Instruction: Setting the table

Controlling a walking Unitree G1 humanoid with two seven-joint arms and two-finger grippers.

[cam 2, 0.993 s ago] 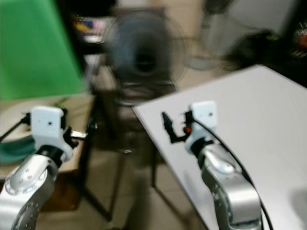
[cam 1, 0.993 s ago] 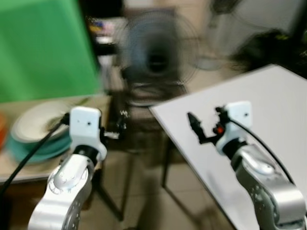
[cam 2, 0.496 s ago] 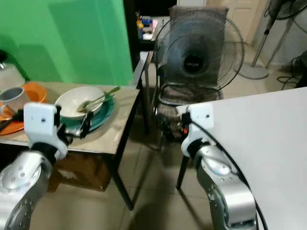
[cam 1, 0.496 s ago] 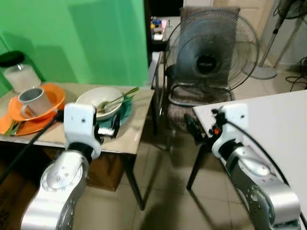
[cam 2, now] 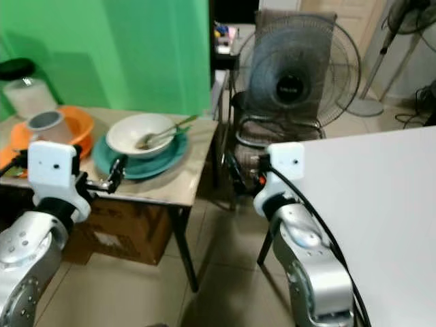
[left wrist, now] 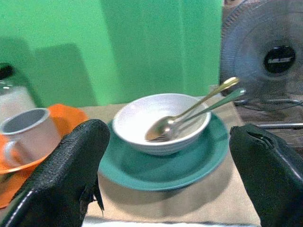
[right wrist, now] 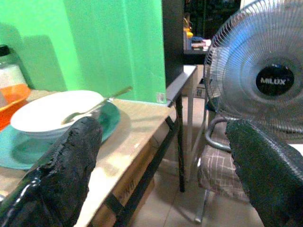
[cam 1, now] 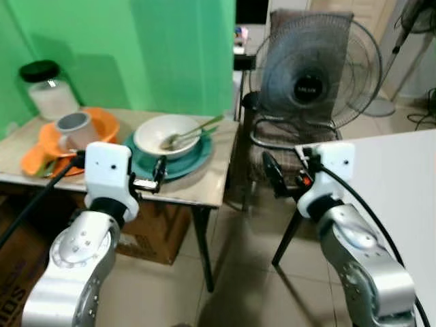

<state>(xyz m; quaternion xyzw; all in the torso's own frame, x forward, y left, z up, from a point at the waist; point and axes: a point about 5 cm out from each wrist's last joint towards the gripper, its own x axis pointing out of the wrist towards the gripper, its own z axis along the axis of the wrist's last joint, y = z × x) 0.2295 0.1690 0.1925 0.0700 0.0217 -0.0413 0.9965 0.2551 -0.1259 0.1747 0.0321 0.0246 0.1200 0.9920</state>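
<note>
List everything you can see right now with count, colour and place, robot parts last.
White ceramic bowl: one, on the teal plate.
Teal round plate: one, on the beige side table.
Metal spoon and fork: two, silver and gold-tipped, resting in the bowl.
Grey mug: one, on the orange dishes at the table's left end.
Glass jar with black lid: one, behind the orange dishes.
Standing fans: two, a grey one by the chair and one farther back.
White table: one, on the right.
Left gripper: open, at the side table's front edge.
Right gripper: open, beside the white table.

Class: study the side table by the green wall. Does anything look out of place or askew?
Slightly: the mug sits tilted on the orange plates. The spoon and fork lean over the white bowl's rim.
</note>
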